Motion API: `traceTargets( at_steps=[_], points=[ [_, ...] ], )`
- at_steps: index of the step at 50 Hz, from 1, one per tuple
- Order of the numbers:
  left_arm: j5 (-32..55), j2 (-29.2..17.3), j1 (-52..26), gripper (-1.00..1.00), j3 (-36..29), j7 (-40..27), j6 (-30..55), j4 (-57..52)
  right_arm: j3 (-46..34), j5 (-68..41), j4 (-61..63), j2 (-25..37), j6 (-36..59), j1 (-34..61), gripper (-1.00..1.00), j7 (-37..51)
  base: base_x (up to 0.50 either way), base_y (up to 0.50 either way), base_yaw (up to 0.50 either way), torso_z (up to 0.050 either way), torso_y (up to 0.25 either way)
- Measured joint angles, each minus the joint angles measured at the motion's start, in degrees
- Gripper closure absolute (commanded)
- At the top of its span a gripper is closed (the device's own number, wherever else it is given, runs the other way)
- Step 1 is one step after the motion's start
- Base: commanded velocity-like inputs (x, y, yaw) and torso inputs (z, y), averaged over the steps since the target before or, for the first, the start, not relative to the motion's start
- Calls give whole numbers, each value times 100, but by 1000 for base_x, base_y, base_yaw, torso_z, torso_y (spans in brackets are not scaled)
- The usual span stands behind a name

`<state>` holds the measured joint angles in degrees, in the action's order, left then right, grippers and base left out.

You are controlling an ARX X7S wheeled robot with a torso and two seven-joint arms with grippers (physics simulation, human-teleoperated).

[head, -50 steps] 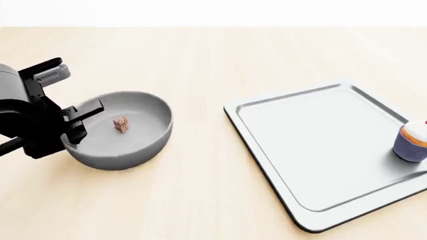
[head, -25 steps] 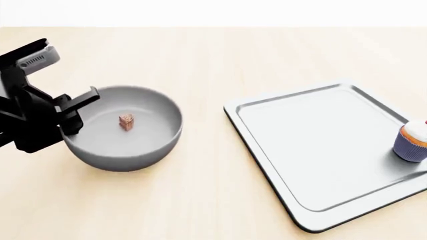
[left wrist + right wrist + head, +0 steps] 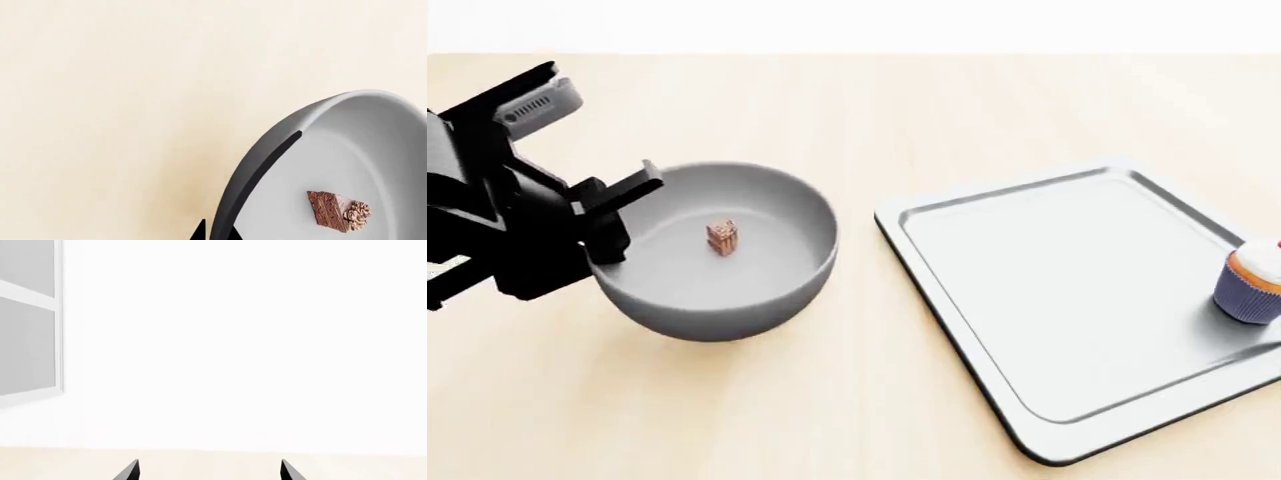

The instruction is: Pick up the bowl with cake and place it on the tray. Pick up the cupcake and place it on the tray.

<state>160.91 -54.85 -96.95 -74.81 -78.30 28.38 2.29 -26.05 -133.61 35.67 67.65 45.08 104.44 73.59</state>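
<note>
- Head view: my left gripper (image 3: 607, 225) is clenched on the left rim of the grey bowl (image 3: 741, 285), one finger inside the wall and one outside. The bowl looks raised off the wooden table (image 3: 827, 400), with a soft shadow beneath it. The tiny brown cake (image 3: 723, 236) sits on the bowl's floor, near the centre.
- Head view: the silver tray (image 3: 1054, 300) lies flat to the right of the bowl, well apart from it, with bare table between them. The cupcake (image 3: 1254, 280) stands upright on the tray near its right rim, cut partly by the frame edge. My right gripper does not show here.
- Left wrist view: I see the bowl's rim pinched between dark fingertips (image 3: 230, 235), and the cake (image 3: 337, 211) close by on the grey floor. Pale tabletop fills everything else.
- Right wrist view: the right gripper (image 3: 208, 471) is released, its two fingertips spread apart with nothing between them. Beyond it are a white wall and a grey window (image 3: 27, 315), with a strip of tabletop low down.
</note>
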Motion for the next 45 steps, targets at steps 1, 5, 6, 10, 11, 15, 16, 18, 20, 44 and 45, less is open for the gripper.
traceTargets(
  at_steps=[1, 5, 6, 10, 11, 15, 16, 18, 20, 44, 45],
  points=[
    [26, 44, -18, 100, 3, -14, -6, 21, 3, -3, -1, 5, -1, 2, -100, 0, 0, 0, 0, 0, 0],
    [130, 228, -101, 100, 18, -66, -24, 112, 13, -14, -5, 24, -5, 11, -100, -1, 0, 0, 0, 0, 0],
    [157, 275, -123, 100, 22, -78, -28, 136, 15, -16, -6, 28, -6, 12, -100, -1, 0, 0, 0, 0, 0],
    [273, 467, -220, 100, 45, -130, -37, 235, 25, -20, -7, 45, -12, 12, -100, -7, 0, 0, 0, 0, 3],
    [302, 516, -247, 100, 51, -144, -39, 262, 28, -21, -7, 49, -14, 11, -100, -8, 0, 0, 0, 0, 0],
    [415, 723, -370, 100, 75, -209, -44, 372, 38, -25, -10, 65, -17, 13, -100, -15, 0, 0, 0, 0, 0],
    [441, 777, -402, 100, 81, -227, -45, 398, 40, -27, -11, 69, -17, 14, -100, -17, 0, 0, 0, 0, 0],
    [489, 888, -468, 100, 89, -263, -46, 448, 44, -31, -14, 75, -17, 20, -100, -18, 0, 0, 0, 0, 0],
    [530, 1005, -534, 100, 94, -298, -47, 496, 48, -37, -19, 81, -15, 29, -100, -18, 0, 0, 0, 0, 0],
    [874, 2840, -1195, 100, 109, -321, 183, 1597, 115, -136, -55, 171, -14, 134, -100, -15, 0, 0, 0, 0, 1],
    [872, 2938, -1206, 100, 107, -285, 228, 1708, 120, -142, -58, 178, -15, 138, -100, -16, 0, 0, 0, 0, 0]
  ],
)
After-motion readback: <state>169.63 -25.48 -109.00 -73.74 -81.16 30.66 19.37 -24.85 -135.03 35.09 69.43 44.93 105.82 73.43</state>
